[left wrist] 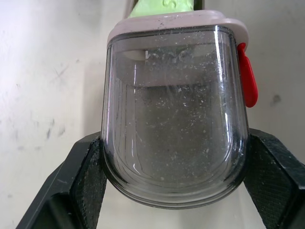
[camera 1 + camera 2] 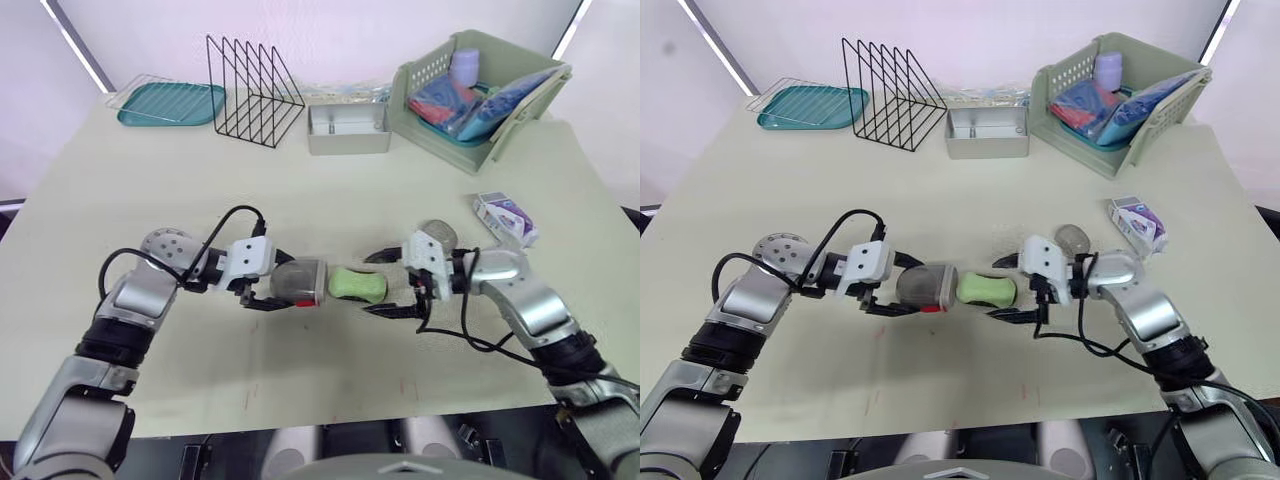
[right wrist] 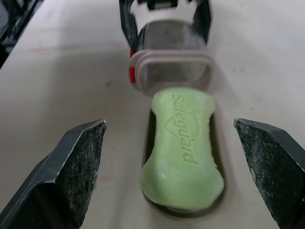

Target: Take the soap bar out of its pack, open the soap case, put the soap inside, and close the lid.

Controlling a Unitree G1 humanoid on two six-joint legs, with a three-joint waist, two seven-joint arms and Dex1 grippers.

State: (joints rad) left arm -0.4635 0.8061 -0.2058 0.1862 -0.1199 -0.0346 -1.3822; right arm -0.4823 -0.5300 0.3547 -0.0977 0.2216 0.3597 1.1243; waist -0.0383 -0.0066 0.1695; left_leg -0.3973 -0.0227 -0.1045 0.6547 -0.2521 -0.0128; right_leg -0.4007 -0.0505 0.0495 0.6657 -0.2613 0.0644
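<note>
A green soap bar [image 2: 357, 285] lies on the table in a shallow beige tray [image 3: 217, 138], one end at the mouth of the soap case [image 2: 297, 283]. The case is clear grey with a pale pink rim and a red latch [image 1: 247, 81], and it lies on its side. My left gripper [image 2: 278, 285] is shut on the case, one finger [image 1: 71, 186] on each side. My right gripper [image 2: 383, 285] is open, its fingers [image 3: 78, 162] standing either side of the soap and clear of it. The white and purple soap pack [image 2: 505, 218] lies to the right.
A grey round piece [image 2: 437, 235] rests beside my right wrist. Along the back stand a teal tray [image 2: 135, 115], a black wire rack [image 2: 252, 90], a metal tin [image 2: 315, 140] and a green basket [image 2: 430, 135] of items. The near table edge is close below both arms.
</note>
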